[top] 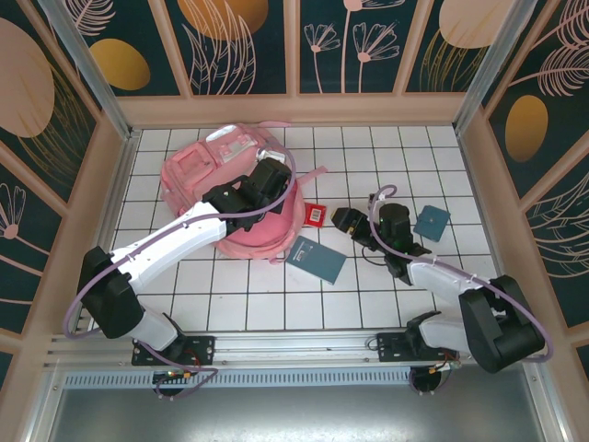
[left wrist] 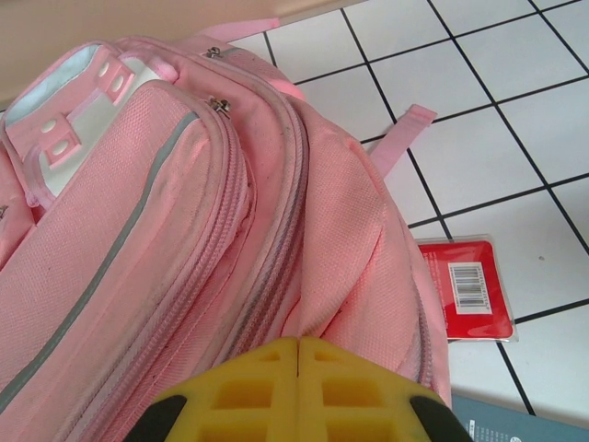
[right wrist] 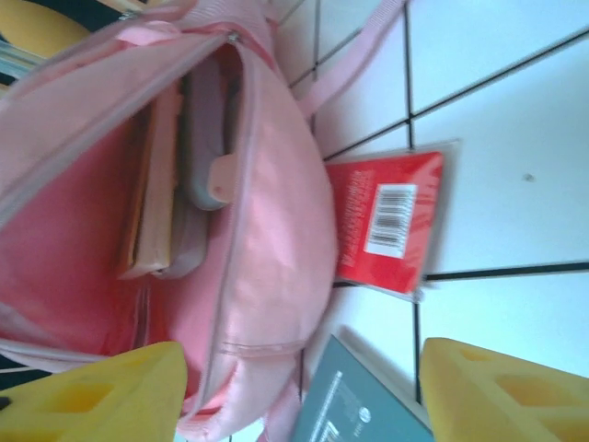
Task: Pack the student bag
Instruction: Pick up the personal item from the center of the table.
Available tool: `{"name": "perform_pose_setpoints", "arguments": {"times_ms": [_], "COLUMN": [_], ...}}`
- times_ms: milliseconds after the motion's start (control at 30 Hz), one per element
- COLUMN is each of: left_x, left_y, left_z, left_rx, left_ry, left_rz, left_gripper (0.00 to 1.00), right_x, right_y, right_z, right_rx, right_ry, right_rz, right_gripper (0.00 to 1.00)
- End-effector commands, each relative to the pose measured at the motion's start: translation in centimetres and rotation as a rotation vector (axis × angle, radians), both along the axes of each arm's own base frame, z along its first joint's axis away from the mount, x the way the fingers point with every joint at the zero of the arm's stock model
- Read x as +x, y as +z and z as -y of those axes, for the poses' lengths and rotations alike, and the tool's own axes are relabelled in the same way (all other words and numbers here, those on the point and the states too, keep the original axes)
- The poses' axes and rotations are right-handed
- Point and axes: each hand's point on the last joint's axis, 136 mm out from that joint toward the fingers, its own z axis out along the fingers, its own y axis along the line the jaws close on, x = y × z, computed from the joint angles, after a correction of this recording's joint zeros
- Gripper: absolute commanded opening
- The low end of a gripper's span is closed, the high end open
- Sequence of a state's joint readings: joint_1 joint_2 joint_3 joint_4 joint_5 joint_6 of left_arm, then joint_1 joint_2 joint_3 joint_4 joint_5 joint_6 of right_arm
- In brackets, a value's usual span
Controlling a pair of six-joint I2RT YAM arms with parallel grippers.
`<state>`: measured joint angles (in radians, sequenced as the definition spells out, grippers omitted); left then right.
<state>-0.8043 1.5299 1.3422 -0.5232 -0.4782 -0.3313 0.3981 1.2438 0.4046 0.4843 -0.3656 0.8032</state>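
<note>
The student bag lies on the tiled table towards the back wall, its main pocket gaping. The left pincer reaches over the bag, closed tight, with a fold of pink fabric running straight into its tips. I'd say it has pinched the rim and is holding the pocket open so things can go in.

Inside the bag, a pale book and a grey one stand on edge against the lining, so the packing looks partly done.

The right pincer hangs just beside the bag's open end with its jaws spread and nothing between them. It faces into the pocket.

A red packet with a barcode lies flat, touching the bag's side. A dark teal book sits close by on the near side. A smaller teal book lies well apart from the bag, beyond the right arm. Those three look like what is left to pack.
</note>
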Motion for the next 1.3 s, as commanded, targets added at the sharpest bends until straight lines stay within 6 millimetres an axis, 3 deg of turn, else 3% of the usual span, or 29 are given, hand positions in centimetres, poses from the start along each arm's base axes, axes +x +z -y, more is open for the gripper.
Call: {"name": "perform_pose_setpoints", "arguments": {"times_ms": [0, 133, 467, 700, 1067, 1267], "left_x": [0.2, 0.2, 0.1, 0.2, 0.1, 0.1], "left_y": [1.6, 1.7, 1.9, 1.8, 1.8, 2.0], "left_z": [0.4, 0.4, 0.3, 0.5, 0.6, 0.4], "left_rx": [-0.06, -0.062, -0.058, -0.063, -0.067, -0.062], "left_ry": [0.01, 0.009, 0.007, 0.002, -0.005, -0.002], "left_rz": [0.046, 0.046, 0.05, 0.047, 0.046, 0.052], "left_gripper": [0.0, 0.0, 0.0, 0.0, 0.0, 0.0], "right_x": [0.0, 1.1, 3.1, 4.5, 6.3, 5.5], "right_y": [-1.6, -3.0, -6.5, -7.5, -8.2, -9.2], "right_z": [-0.3, -1.2, -3.2, -5.4, -7.2, -6.2], "right_rx": [0.029, 0.077, 0.129, 0.138, 0.2, 0.063], "right_ry": [0.034, 0.041, 0.043, 0.07, 0.06, -0.032], "right_rz": [-0.038, -0.091, -0.223, -0.249, -0.279, -0.334], "right_gripper": [0.6, 0.52, 0.48, 0.45, 0.36, 0.44]}}
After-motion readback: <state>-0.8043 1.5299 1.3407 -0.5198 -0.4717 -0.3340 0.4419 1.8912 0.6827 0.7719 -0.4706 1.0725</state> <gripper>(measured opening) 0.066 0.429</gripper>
